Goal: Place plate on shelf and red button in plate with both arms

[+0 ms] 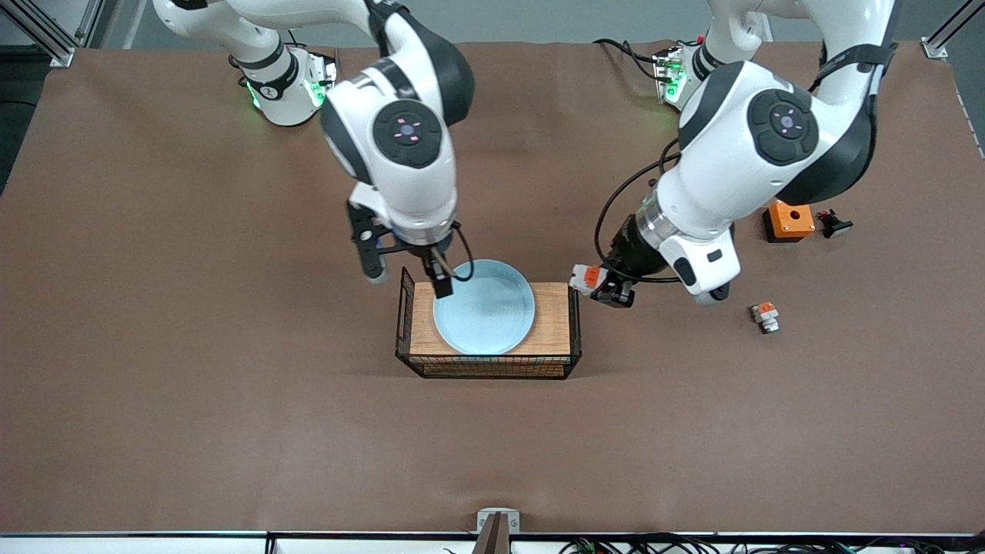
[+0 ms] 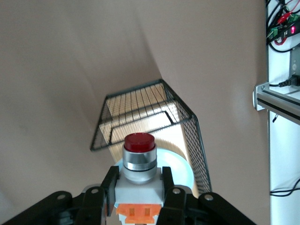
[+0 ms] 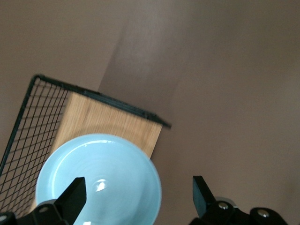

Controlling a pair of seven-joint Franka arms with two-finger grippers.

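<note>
The pale blue plate (image 1: 485, 315) lies flat on the wooden floor of a black wire basket (image 1: 492, 368). My right gripper (image 1: 409, 283) hangs open over the basket's end toward the right arm. One finger is above the plate's rim and the other is outside the wire wall. In the right wrist view the plate (image 3: 101, 183) shows between the spread fingers of that gripper (image 3: 138, 194), and nothing is gripped. My left gripper (image 1: 596, 286) is in the air just past the basket's other end, shut on the red button (image 1: 585, 277). The left wrist view shows the red button (image 2: 139, 154) upright in the left gripper (image 2: 139, 185), its white body pinched and its red cap pointing at the basket (image 2: 194, 140).
Toward the left arm's end of the table lie an orange box with a hole (image 1: 788, 221), a small black part (image 1: 834, 224) beside it, and a white-and-orange unit (image 1: 766, 316) nearer the front camera. The basket's wire walls rise above the plate.
</note>
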